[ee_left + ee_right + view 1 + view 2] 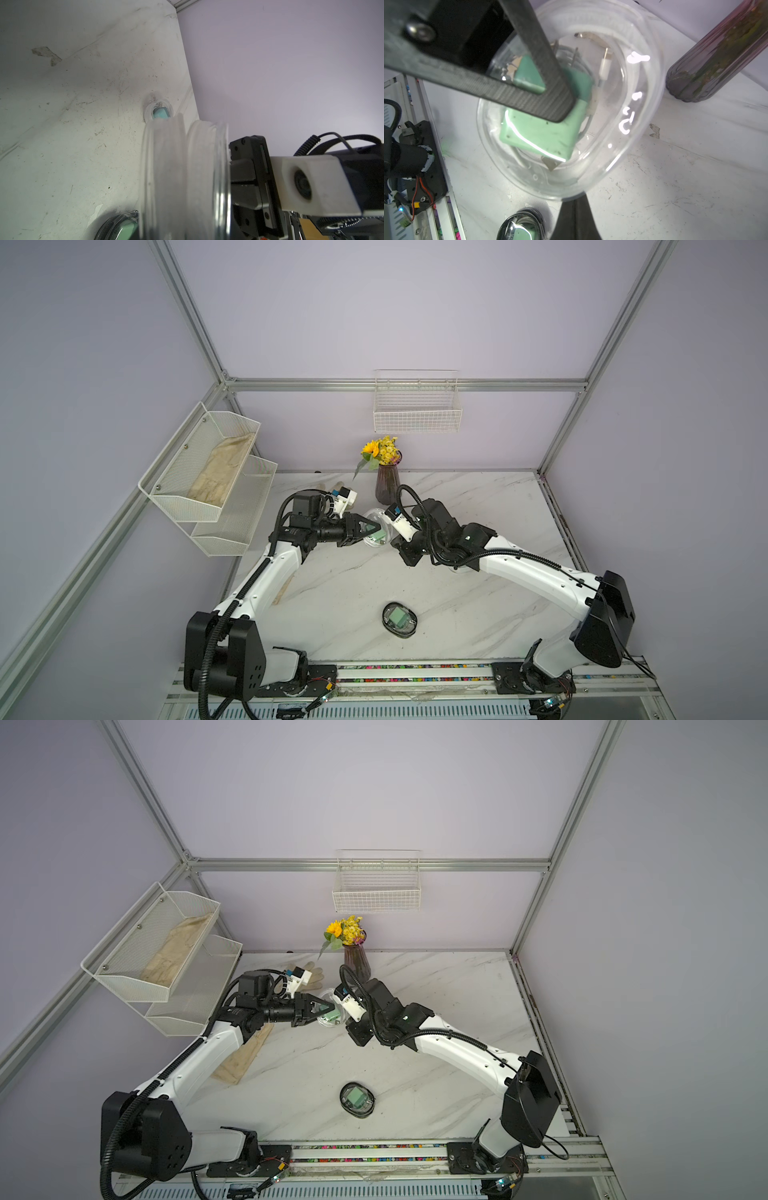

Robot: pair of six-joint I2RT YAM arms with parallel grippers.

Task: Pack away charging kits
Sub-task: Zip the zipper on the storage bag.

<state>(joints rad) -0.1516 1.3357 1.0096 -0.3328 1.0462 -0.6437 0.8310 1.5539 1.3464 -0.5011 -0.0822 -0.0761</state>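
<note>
Between the two arms, above the table, hangs a transparent oval case [377, 536] [623, 145] holding a mint-green plug adapter [542, 135] and a coiled white cable [605, 66]. My left gripper [376, 529] [330, 1007] is shut across the case; one of its fingers [550, 68] lies over the lid. My right gripper [390, 536] [576, 205] is shut on the case's rim from the opposite side. The left wrist view shows the case [182, 176] edge-on. A black-rimmed case [400, 619] [357, 1099] with a green adapter lies near the front. Another clear case [159, 113] with a teal adapter lies on the table under the right arm.
A dark vase of yellow flowers [387, 485] [716, 58] stands just behind the grippers. A white wire basket [417, 414] hangs on the back wall. The mesh two-tier shelf [174, 493] on the left holds a cream glove [224, 472]; more gloves [245, 1052] lie under the left arm.
</note>
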